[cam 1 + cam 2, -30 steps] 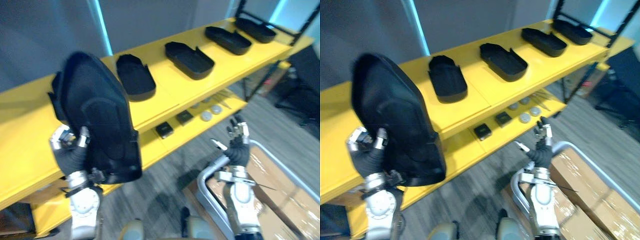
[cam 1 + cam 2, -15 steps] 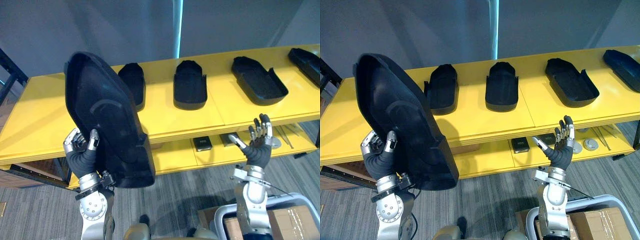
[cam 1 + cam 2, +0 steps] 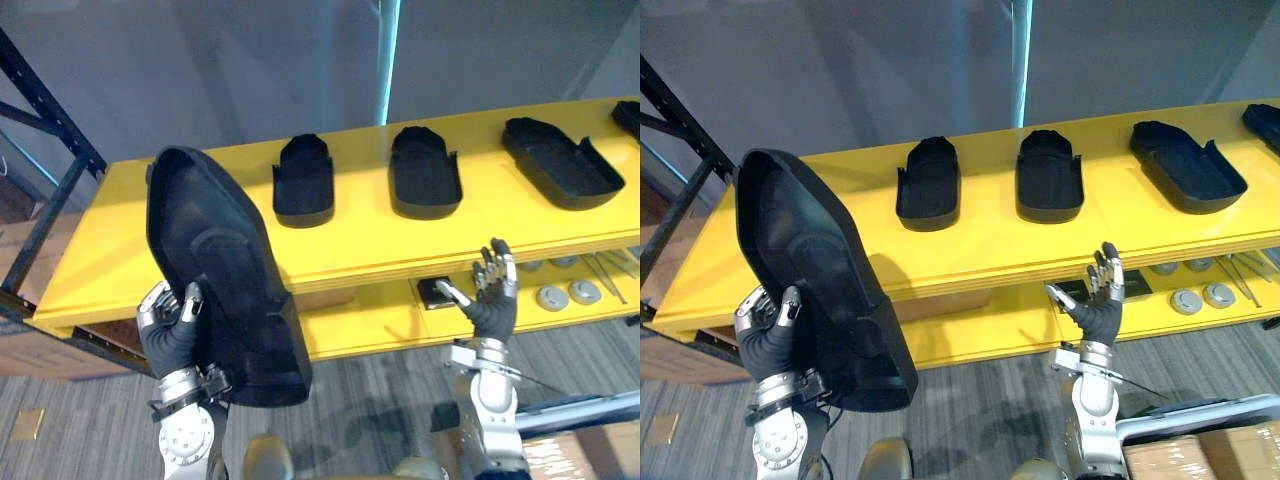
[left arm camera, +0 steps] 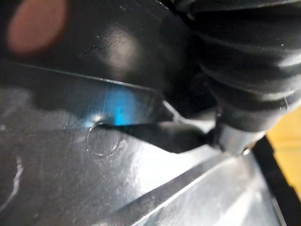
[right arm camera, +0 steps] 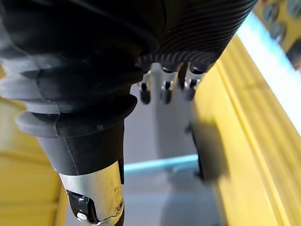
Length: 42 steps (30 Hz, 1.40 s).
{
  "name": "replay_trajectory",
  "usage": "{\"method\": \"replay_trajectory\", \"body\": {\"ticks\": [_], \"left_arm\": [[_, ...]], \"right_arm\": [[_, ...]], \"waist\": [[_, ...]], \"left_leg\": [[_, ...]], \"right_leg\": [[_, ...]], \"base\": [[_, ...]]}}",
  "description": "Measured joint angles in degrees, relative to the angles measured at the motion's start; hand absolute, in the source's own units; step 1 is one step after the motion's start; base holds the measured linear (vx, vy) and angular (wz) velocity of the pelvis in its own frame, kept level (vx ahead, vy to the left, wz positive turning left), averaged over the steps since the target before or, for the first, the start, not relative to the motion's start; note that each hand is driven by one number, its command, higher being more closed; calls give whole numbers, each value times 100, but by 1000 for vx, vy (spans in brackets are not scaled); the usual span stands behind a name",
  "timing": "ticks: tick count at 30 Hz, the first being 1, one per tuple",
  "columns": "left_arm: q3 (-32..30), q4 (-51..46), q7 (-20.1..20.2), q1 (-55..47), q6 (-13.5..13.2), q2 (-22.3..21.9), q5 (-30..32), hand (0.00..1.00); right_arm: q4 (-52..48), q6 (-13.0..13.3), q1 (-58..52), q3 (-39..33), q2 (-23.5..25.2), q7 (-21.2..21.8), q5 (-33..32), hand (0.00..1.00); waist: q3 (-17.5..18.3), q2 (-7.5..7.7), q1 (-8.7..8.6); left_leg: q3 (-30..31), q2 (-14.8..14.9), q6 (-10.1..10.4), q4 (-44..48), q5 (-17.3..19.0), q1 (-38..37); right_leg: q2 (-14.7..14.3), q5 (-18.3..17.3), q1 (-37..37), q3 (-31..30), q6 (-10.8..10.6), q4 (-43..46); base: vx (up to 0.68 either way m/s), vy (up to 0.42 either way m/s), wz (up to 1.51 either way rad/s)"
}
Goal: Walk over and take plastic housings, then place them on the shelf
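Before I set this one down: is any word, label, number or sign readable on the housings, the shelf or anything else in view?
No text can be read in any view.
On the held housing in the left hand: plain black, no label seen.
On the housings lying on top: no marks seen.
On the yellow shelf: no tags or signs.
On the small parts on the lower level: too small to tell.

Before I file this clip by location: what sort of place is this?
Probably a factory or warehouse storage area: a long yellow shelf holds a row of black plastic housings, small round parts lie on its lower level, and the left hand grips another large housing.
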<state>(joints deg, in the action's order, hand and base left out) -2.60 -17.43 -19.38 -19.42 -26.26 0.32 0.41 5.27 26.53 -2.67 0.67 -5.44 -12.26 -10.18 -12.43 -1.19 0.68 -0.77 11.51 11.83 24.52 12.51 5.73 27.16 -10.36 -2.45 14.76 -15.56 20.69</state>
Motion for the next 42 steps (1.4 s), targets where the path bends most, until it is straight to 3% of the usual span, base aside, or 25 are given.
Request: {"method": "replay_trajectory", "body": {"ticks": [1, 2, 3, 4, 6, 7, 8, 10, 11, 12, 14, 18, 24, 26, 29, 31, 32, 36, 39, 42], "left_arm": [[-145, 35, 14, 100, 10, 209, 113, 100], [-237, 67, 29, 120, 22, 309, 170, 100], [-401, 123, 41, 192, 83, 482, 283, 100], [-470, 125, 62, 233, 97, 567, 301, 100], [-733, 89, 179, 402, 101, 859, 288, 100], [-812, 82, 200, 430, 116, 869, 287, 100], [-933, 82, 205, 502, 179, 941, 272, 100], [-1041, 61, 212, 745, 297, 996, 131, 100], [-1037, 62, 213, 778, 319, 971, 66, 100], [-1012, 59, 212, 818, 417, 867, -2, 100], [-926, 55, 161, 835, 612, 743, -46, 100], [-331, -128, -232, 686, 774, 408, 52, 100], [-429, -342, -571, 575, 774, 232, 121, 100], [-556, -435, -720, 581, 868, 123, 403, 100], [-900, -442, -905, 623, 1036, 187, 662, 100], [-1209, -267, -1087, 750, 1247, 273, 752, 100], [-1406, 129, -1283, 1010, 1498, 564, 783, 100], [-1626, 2041, -1475, 2096, 1974, 1644, 908, 100], [-1647, 3341, -1406, 3014, 2093, 2280, 628, 100], [-1646, 4012, -1272, 3614, 2089, 2661, 188, 100]], "right_arm": [[169, -41, -1, 60, 188, 48, -3, 0], [218, -55, -2, 91, 253, 89, 0, 0], [227, -46, -20, 124, 316, 114, 15, 0], [223, -31, -42, 118, 328, 113, 16, 0], [177, 29, -105, 132, 358, 135, -6, 0], [164, 54, -102, 171, 381, 147, -2, 0], [90, 98, -146, 231, 403, 192, 40, 0], [-322, 258, -262, 236, 392, 239, 294, 0], [-430, 279, -262, 238, 380, 244, 355, 0], [-622, 331, -263, 244, 358, 278, 431, 0], [-896, 341, -226, 243, 309, 396, 401, 0], [-1217, 336, -108, 338, 73, 601, 53, 0], [-1496, 330, 95, 628, -151, 584, 40, 0], [-1522, 295, 71, 683, -139, 593, 34, 0], [-1744, 230, -71, 696, -110, 767, -98, 0], [-1824, 181, -187, 730, -119, 979, -158, 0], [-1826, 99, -274, 765, -151, 1206, -262, 0], [-1832, -79, -349, 1056, -349, 1666, -474, 0], [-1838, -191, -372, 1282, -436, 1947, -617, 0], [-1846, -217, -357, 1612, -524, 2132, -707, 0]], "waist": [[-90, 264, 32], [-90, 276, 55], [-97, 252, 56], [-98, 249, 50], [-105, 219, 92], [-97, 232, 105], [-73, 258, 84], [5, 248, 41], [21, 236, 43], [96, 226, 49], [164, 226, 66], [274, 7, 13], [261, -29, 105], [252, -44, 151], [242, -56, 71], [207, -157, -24], [215, -246, -29], [206, -376, -178], [183, -340, -348], [172, -350, -457]], "left_leg": [[-177, -246, -53, 183, 146, 13], [-201, -310, -68, 315, 251, 57], [-204, -348, -199, 508, 371, 131], [-201, -376, -261, 522, 403, 125], [-277, -433, -456, 300, 396, 9], [-271, -397, -514, 165, 335, -32], [-242, -406, -565, -92, 196, -98], [-83, -434, -634, -826, -224, -199], [-79, -440, -618, -968, -311, -206], [-68, -488, -550, -1174, -503, -168], [-88, -566, -495, -1339, -646, -106], [132, -281, -334, -1885, -1005, -87], [359, -226, -309, -2266, -1356, -97], [360, -237, -318, -2454, -1468, -236], [347, -326, -366, -2644, -1580, -333], [284, -326, -374, -2703, -1615, -410], [99, -292, -378, -2704, -1618, -463], [-205, -292, -351, -2697, -1663, -471], [-292, -328, -360, -2699, -1683, -468], [-385, -374, -367, -2700, -1688, -466]], "right_leg": [[227, 282, -156, -158, 76, -301], [232, 617, -195, -217, 115, -484], [225, 1266, -217, -244, 108, -620], [229, 1576, -216, -244, 134, -631], [214, 2523, -50, -256, 646, -598], [154, 2384, 38, -285, 699, -438], [-62, 1915, 117, -344, 621, -128], [-936, 858, 171, -348, 451, -73], [-1127, 683, 157, -340, 501, -259], [-1435, 608, 14, -265, 604, -867], [-1485, 701, -192, -203, 523, -1483], [-1845, 752, -178, -209, 636, -1588], [-1959, 601, -169, -193, 880, -1528], [-1941, 496, -174, -217, 996, -1394], [-1855, 194, -148, -387, 920, -1258], [-1837, 134, -111, -453, 868, -1160], [-1836, 100, 17, -614, 853, -1059], [-1816, 95, 337, -943, 822, -840], [-1781, 125, 475, -1068, 771, -687], [-1729, 51, 642, -1192, 737, -494]], "base": [[17, 621, -2], [-5, 689, -15], [-24, 414, -6], [-35, 478, 9], [-34, 381, 1], [-13, 214, -4], [16, 80, 29], [70, 15, 45], [92, -17, 21], [90, -37, 8], [91, -63, 12], [31, -84, 28], [-21, -44, 29], [-65, -7, 8], [-74, -8, 8], [-75, -6, -20], [-76, 7, -38], [-45, 20, -40], [-1, 14, -24], [5, 7, -13]]}}
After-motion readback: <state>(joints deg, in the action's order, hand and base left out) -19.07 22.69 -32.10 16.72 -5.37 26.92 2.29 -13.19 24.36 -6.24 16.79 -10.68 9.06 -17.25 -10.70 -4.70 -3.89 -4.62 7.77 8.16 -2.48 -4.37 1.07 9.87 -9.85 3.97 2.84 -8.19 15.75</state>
